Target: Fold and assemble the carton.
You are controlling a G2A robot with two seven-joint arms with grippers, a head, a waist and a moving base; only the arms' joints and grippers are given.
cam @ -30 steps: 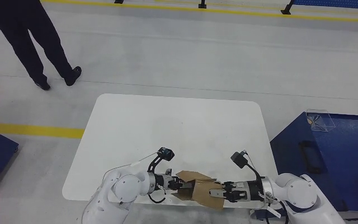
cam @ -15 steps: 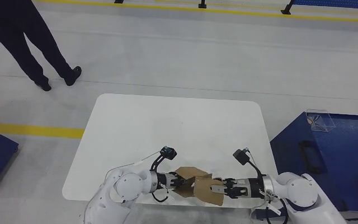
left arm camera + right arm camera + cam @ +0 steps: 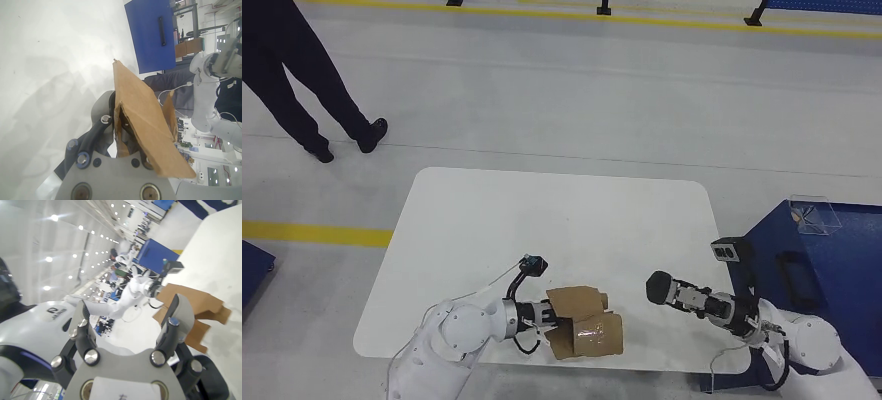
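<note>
A brown cardboard carton (image 3: 583, 321), partly folded into a box shape, sits near the front edge of the white table (image 3: 542, 220). My left gripper (image 3: 548, 317) holds it from its left side. In the left wrist view the left gripper (image 3: 117, 115) is shut on a carton flap (image 3: 136, 106), with one finger (image 3: 103, 115) showing beside the cardboard. My right gripper (image 3: 658, 287) hangs to the right of the carton, apart from it. In the right wrist view the right gripper (image 3: 130, 308) is open and holds nothing, and the carton (image 3: 191, 300) lies beyond its fingertips.
A blue cabinet (image 3: 807, 285) stands just off the table's right edge, close to the right arm. A small clear tray (image 3: 815, 217) rests on top of it. The back and middle of the table are bare white surface.
The right gripper let go of the carton and drew back to the right. The carton, held only by the left gripper now, has shifted slightly left and stands more box-shaped.
</note>
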